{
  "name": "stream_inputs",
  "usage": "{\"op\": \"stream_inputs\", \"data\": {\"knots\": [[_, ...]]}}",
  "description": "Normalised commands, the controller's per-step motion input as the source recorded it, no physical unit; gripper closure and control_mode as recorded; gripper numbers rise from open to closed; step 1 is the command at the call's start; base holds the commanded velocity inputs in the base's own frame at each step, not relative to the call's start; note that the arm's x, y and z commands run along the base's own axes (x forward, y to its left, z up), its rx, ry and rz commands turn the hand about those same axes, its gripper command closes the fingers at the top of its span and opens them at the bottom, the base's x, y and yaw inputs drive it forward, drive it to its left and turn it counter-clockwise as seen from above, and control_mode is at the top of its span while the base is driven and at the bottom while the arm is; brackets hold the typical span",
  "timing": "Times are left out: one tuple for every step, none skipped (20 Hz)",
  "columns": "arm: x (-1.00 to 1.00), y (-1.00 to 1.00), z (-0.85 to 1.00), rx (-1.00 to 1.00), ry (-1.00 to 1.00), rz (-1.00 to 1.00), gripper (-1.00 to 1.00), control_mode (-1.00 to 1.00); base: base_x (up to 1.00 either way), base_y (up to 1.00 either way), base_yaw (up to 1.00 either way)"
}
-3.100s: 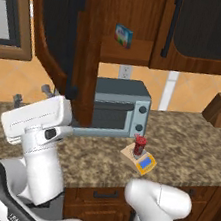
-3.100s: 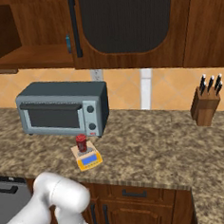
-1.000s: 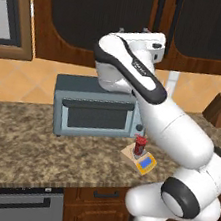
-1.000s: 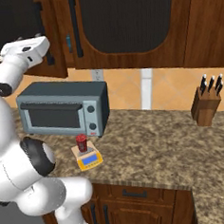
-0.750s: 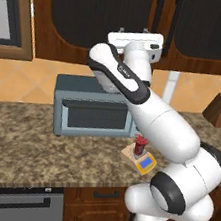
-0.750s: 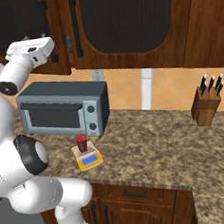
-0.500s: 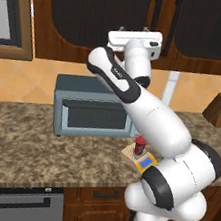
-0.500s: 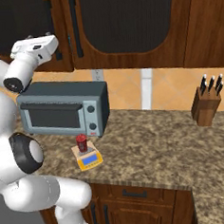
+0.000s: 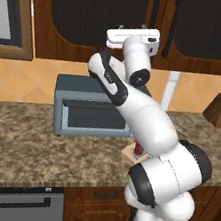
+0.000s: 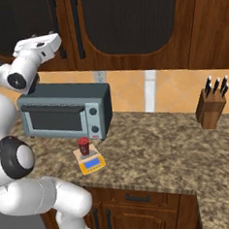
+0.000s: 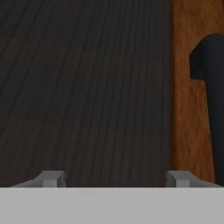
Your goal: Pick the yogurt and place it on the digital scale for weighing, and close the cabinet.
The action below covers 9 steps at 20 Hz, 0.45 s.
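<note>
Two doors of the large dark brown wooden wall cabinet (image 9: 91, 23) appear shut in both base views, their dark panels flush with the frame. The white arm's gripper (image 9: 133, 34) is raised against the door face, level with the lower part of the panels. In the hand view the jaws stand open and empty, both tips (image 11: 52, 178) set square to the ribbed dark panel (image 11: 83, 87). The black vertical bar handle (image 11: 214, 109) lies off to the right-hand side of that view, beyond a strip of brown frame, with its long axis across the finger tips' direction. Whether the tips touch the panel cannot be told.

On the speckled brown stone table (image 10: 152, 142), the small red yogurt cup (image 10: 83, 146) stands upright on the flat tan digital scale (image 10: 91, 162), just in front of the grey toaster oven (image 10: 65, 115).

View differences: the right base view shows cup and scale unobstructed; the left base view has the arm across them. The hand view alone shows jaw spacing and the handle offset.
</note>
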Motion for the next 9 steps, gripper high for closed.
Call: {"op": "stream_inputs", "data": {"knots": [[0.31, 0.00, 0.00, 0.00, 0.04, 0.00, -1.00, -1.00, 0.00, 0.00, 0.00], [0.56, 0.00, -0.06, 0.00, 0.07, 0.00, -1.00, -1.00, 0.00, 0.00, 0.00], [0.84, 0.00, -0.11, 0.00, 0.12, 0.00, -1.00, -1.00, 0.00, 0.00, 0.00], [0.96, 0.00, -0.11, 0.00, 0.17, 0.00, -1.00, -1.00, 0.00, 0.00, 0.00], [0.63, 0.00, 0.00, 0.00, 0.11, 0.00, -1.00, -1.00, 0.00, 0.00, 0.00], [0.52, 0.00, -0.08, 0.00, 0.01, 0.00, -1.00, -1.00, 0.00, 0.00, 0.00], [0.58, 0.00, -0.03, 0.00, 0.04, 0.00, -1.00, -1.00, 0.00, 0.00, 0.00], [0.60, 0.00, 0.00, 0.00, 0.04, 0.00, -1.00, -1.00, 0.00, 0.00, 0.00], [0.49, 0.00, 0.00, 0.00, 0.02, 0.00, -1.00, -1.00, 0.00, 0.00, 0.00]]}}
